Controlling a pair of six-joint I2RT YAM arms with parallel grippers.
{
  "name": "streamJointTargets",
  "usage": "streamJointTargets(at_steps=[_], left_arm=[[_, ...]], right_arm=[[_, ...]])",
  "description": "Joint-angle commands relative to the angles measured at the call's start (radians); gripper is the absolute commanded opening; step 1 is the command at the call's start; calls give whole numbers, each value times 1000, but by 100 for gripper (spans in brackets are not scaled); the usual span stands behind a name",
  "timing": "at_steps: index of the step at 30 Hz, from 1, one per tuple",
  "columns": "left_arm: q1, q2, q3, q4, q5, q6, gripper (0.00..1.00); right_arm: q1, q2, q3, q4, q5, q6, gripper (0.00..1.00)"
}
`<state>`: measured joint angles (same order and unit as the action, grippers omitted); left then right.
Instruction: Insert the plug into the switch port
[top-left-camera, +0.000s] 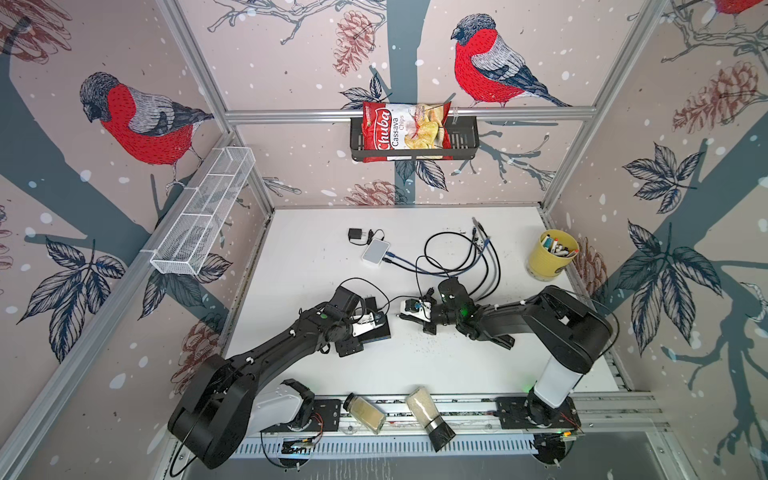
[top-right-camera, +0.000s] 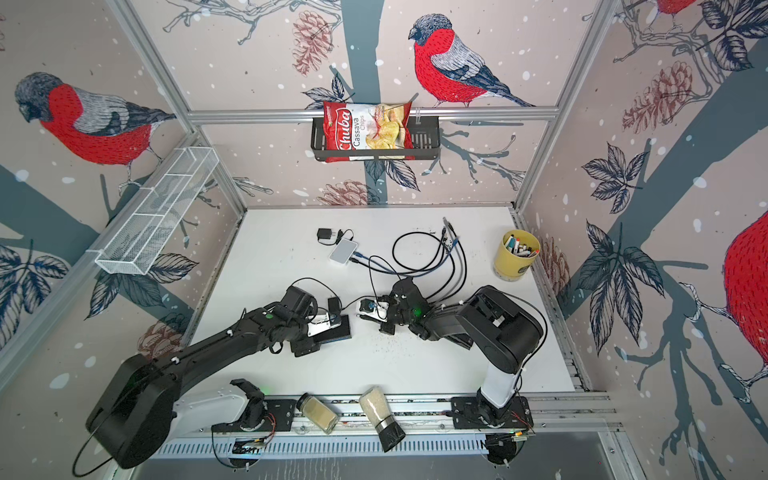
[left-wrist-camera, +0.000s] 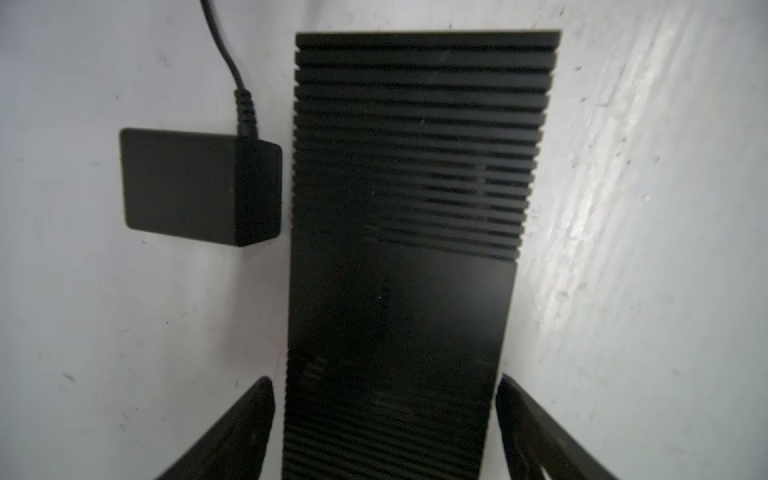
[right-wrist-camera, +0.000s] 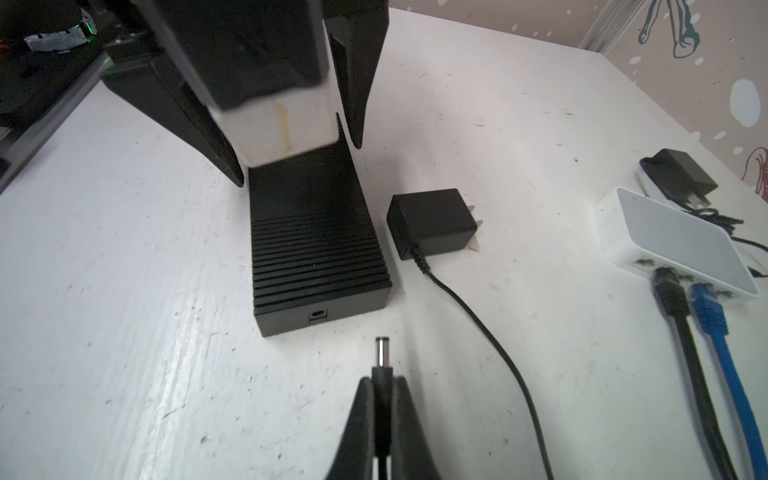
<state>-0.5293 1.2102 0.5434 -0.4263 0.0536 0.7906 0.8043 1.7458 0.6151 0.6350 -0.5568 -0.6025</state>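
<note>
**Facing the port, plug held just short**

Right hand (right-wrist-camera: 382, 380) pinches the cylindrical plug (right-wrist-camera: 381, 350), metal tip pointing left toward the round port (right-wrist-camera: 318, 314), bare white counter (right-wrist-camera: 124, 332) between. The ribbed black switch (right-wrist-camera: 320, 257) lies lengthwise left-right, straddled by the spread-fingered left hand (left-wrist-camera: 383, 378); a boxy adapter (right-wrist-camera: 432, 220) sits just beyond its far edge

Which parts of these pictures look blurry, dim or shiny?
Left wrist view: the black box is dim and soft, with glare streaking the table. Right wrist view: the plug is sharp, the left gripper close to the lens blurred. Both top views: evenly lit, crisp.
</note>
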Motion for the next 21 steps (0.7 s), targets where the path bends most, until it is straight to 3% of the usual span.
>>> streamJointTargets(at_steps=[1, 9, 14, 21], left_arm=[[2, 24, 10, 14, 18, 23, 79], [1, 36, 34, 17, 29, 71, 49], [2, -13, 38, 30, 19, 94, 45], [-9, -114, 21, 43, 20, 116, 46]], right_arm=[[5, -4, 6, 2, -1, -7, 2], [8, -1, 6, -16, 7, -28, 2], [6, 3, 12, -44, 11, -43, 2], [7, -21, 20, -120, 48, -60, 2]])
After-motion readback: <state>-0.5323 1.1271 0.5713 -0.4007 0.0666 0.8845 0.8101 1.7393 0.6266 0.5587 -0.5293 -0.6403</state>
